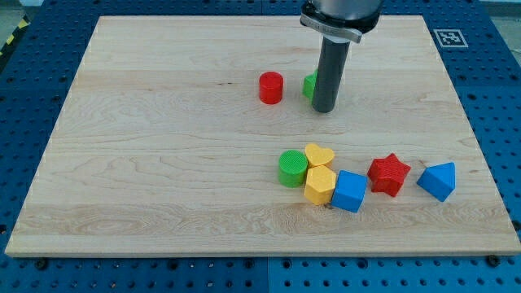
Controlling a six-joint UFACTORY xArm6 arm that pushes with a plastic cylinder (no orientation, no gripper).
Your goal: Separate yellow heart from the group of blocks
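My tip (pixel 326 110), the end effector's bare rod end, has no jaws and holds nothing; it rests on the table (pixel 163 163), hiding most of a green block (pixel 310 85). The yellow heart (pixel 319 155) lies below it, touching the green cylinder (pixel 292 168) and yellow hexagon (pixel 320 185). Best to come in low between the neighbours and push upward.
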